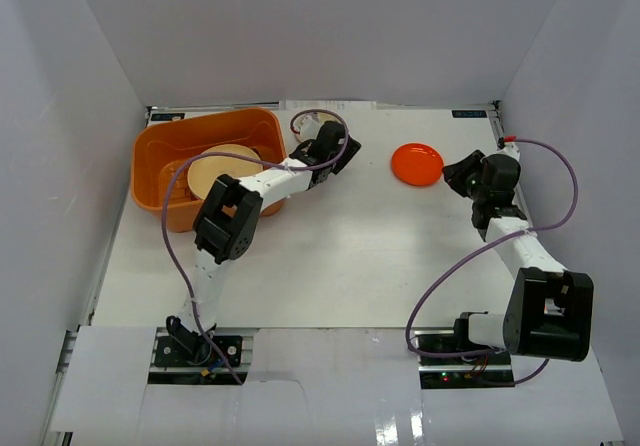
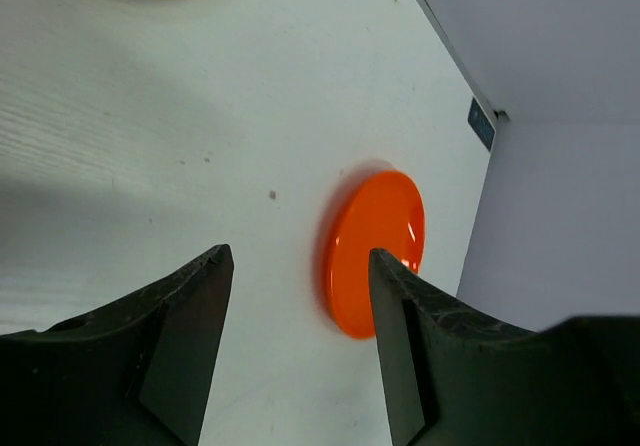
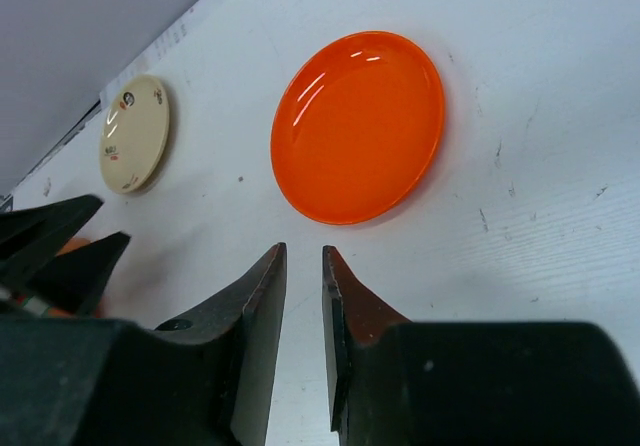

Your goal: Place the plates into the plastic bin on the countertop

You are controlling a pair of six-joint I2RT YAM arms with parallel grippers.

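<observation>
The orange-red plate lies flat on the white countertop, back right of centre. It also shows in the right wrist view and the left wrist view. My right gripper sits just right of it, empty, jaws only a narrow gap apart. My left gripper is open and empty, pointing at that plate from some way off to the left. A small cream plate lies behind the left wrist. The orange plastic bin at back left holds a round tan plate and others beneath it.
White walls close in the countertop on the left, back and right. Purple cables loop off both arms, one over the table's right side. The left arm's forearm lies across the bin's right rim.
</observation>
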